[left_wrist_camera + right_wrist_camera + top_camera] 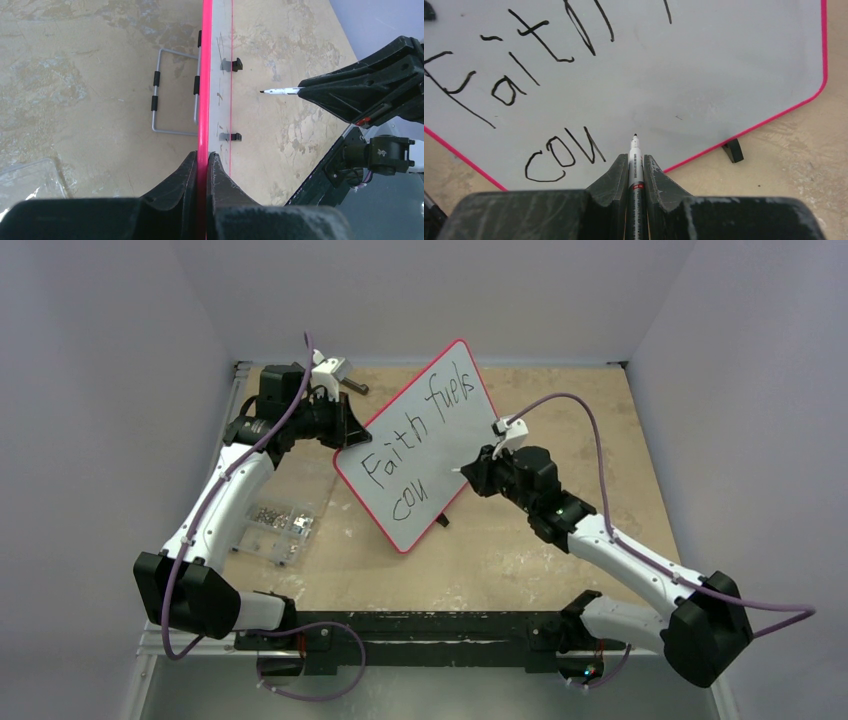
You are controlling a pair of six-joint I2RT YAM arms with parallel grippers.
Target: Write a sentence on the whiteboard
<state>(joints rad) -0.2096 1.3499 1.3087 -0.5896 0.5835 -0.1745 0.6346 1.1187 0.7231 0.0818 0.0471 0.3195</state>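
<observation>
The whiteboard (430, 410), white with a red rim, stands tilted on the table. My left gripper (345, 435) is shut on its left edge; in the left wrist view the fingers (202, 156) pinch the red rim (205, 75) edge-on. The sentence (420, 435) reads "Faith fuels" with "cou" (564, 157) below it. My right gripper (636, 157) is shut on a black-tipped marker (635, 149) pointing at the board just right of "cou". From the left wrist view the marker tip (265, 92) hangs a short gap off the board face (221, 50).
A clear plastic box (275, 522) of small metal parts lies on the table left of the board. A grey wire stand (159, 95) lies behind the board. Small black feet (733, 150) stick out at the board's lower edge. Walls close in three sides.
</observation>
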